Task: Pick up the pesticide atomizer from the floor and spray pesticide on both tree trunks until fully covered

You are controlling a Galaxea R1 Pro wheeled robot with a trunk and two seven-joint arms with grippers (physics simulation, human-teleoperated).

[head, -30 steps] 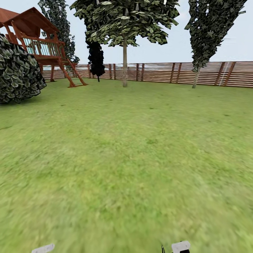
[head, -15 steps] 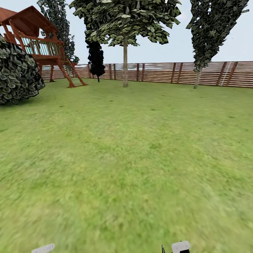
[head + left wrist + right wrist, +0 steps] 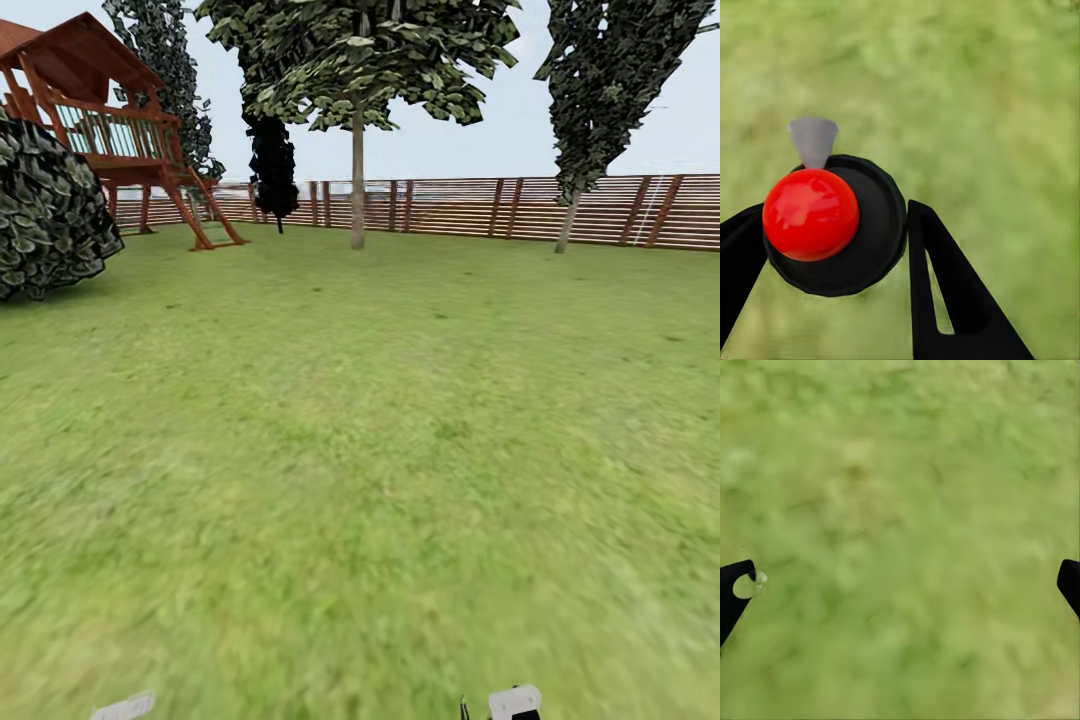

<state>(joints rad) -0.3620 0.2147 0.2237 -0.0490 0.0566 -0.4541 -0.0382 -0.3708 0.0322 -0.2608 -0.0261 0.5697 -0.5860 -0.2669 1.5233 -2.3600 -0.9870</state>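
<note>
The atomizer, a round black body with a shiny red ball top and small grey nozzle, is pinched between the left gripper's fingers. The right gripper is spread wide over grass. Further off, two grey-brown tree trunks are seen by the fence.

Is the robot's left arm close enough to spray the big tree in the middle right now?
Probably not. The tree trunk stands far off by the fence, across open lawn. The left gripper holds the pesticide atomizer over grass. Nothing blocks the way.
</note>
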